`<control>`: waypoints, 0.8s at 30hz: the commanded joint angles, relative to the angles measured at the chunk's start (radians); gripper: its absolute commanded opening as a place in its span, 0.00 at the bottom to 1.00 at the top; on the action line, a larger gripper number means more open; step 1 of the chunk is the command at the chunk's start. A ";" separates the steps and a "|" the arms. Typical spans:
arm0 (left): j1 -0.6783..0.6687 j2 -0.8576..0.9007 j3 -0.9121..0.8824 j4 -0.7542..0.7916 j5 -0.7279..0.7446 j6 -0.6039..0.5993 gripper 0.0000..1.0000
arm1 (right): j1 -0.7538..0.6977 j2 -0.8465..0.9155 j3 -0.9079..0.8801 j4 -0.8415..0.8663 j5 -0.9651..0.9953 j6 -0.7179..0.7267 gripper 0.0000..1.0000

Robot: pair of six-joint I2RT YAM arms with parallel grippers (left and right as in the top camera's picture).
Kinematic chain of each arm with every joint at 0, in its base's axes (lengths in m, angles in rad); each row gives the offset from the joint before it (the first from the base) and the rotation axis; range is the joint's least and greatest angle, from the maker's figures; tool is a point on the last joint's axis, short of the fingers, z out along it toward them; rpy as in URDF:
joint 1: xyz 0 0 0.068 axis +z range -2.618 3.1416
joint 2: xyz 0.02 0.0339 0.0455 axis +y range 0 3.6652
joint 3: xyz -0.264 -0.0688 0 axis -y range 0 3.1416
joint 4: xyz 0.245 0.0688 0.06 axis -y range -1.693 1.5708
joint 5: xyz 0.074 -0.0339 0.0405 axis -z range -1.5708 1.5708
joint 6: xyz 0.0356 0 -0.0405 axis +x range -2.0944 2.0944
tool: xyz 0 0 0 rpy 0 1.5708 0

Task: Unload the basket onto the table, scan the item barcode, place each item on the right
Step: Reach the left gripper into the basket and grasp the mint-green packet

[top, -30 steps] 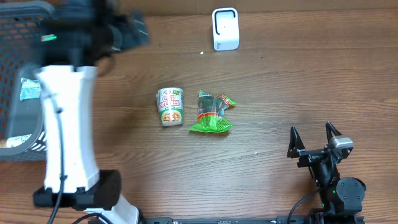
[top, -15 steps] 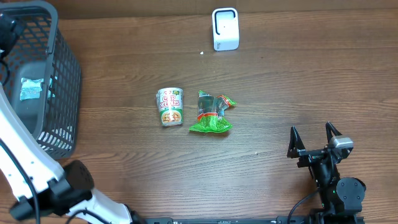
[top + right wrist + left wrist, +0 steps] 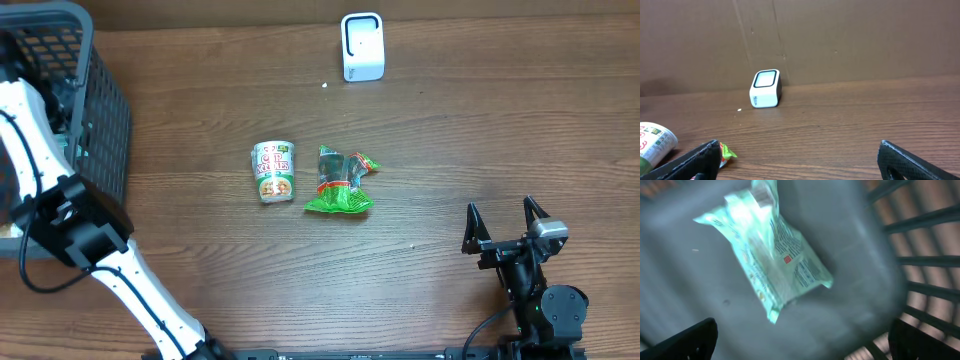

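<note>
A brown wood-grain table (image 3: pixel 840 125) lies under the right gripper (image 3: pixel 800 159); a brown cardboard wall (image 3: pixel 865 40) stands well ahead of it.

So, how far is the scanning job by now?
Done: nothing that shows. In hand: the open left gripper hovers above a pale packet inside the basket. Left: grasp it and present it to the white scanner. The right gripper is open, empty.

The packet (image 3: pixel 767 255) inside the basket (image 3: pixel 105 150) was blurred, its print unreadable; the basket ran off the overhead view's left edge.
</note>
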 commanded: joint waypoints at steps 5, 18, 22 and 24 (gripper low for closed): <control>0.000 0.106 0.009 0.026 -0.017 -0.016 1.00 | 0.005 -0.008 -0.010 0.003 0.002 0.004 1.00; 0.000 0.182 0.008 0.048 -0.054 -0.035 0.93 | 0.005 -0.008 -0.010 0.004 0.002 0.004 1.00; 0.000 0.182 0.008 0.042 -0.055 -0.031 0.57 | 0.005 -0.008 -0.010 0.003 0.002 0.004 1.00; 0.000 0.182 0.008 0.041 -0.055 -0.031 0.37 | 0.005 -0.008 -0.010 0.003 0.002 0.004 1.00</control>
